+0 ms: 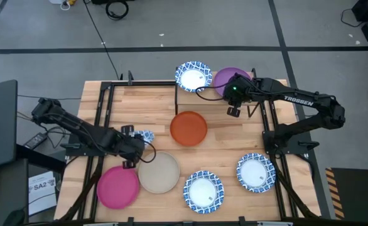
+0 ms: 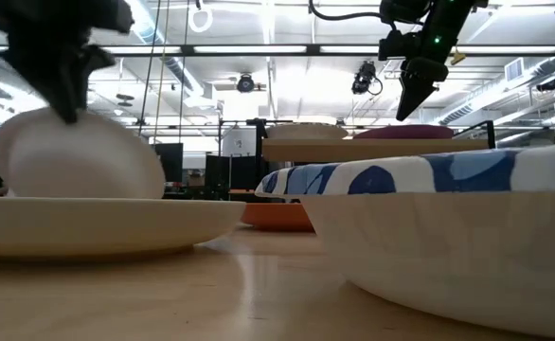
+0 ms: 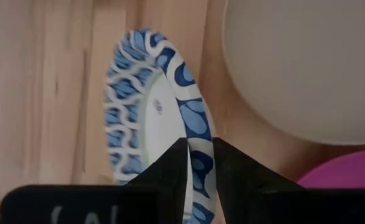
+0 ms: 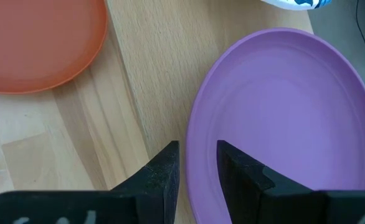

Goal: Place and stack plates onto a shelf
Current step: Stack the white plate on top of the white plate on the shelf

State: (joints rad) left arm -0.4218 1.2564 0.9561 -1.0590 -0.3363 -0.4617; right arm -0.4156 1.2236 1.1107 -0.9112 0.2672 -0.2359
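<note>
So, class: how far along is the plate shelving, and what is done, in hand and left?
Done: one patterned plate and the purple plate lie on the shelf, with the right gripper open above the purple one.
In hand: the left gripper pinches a tilted blue plate.
Left: the orange plate, beige plate, pink plate and two blue-rimmed plates.

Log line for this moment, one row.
left gripper: shut on blue-rimmed plate, tilted on edge | right gripper: open over purple plate on shelf
</note>
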